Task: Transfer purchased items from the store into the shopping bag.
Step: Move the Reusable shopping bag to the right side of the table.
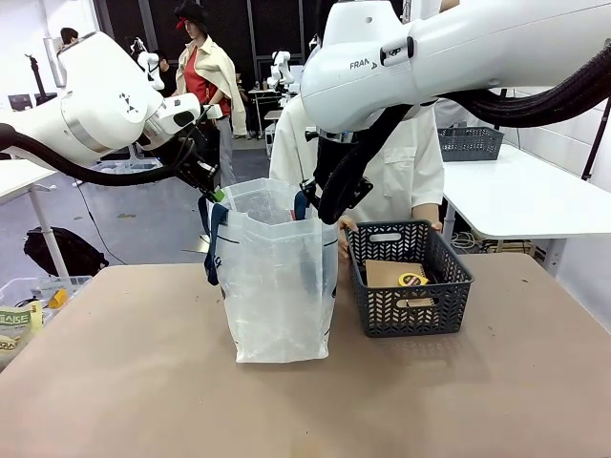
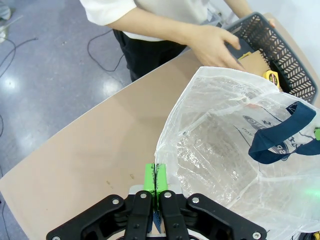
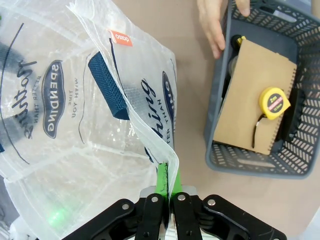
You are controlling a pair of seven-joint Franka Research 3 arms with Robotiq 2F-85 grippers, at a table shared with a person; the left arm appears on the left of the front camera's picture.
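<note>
Left gripper is pinched tight on one rim of the shopping bag, green pads pressed together with the thin plastic caught between them. Right gripper is clamped the same way on the opposite rim, and the bag's mouth gapes open between the two. The bag stands upright on the table, just beside the dark basket. In the basket, a yellow tape measure lies on a brown cardboard pack. The person's hand is at the basket's edge.
</note>
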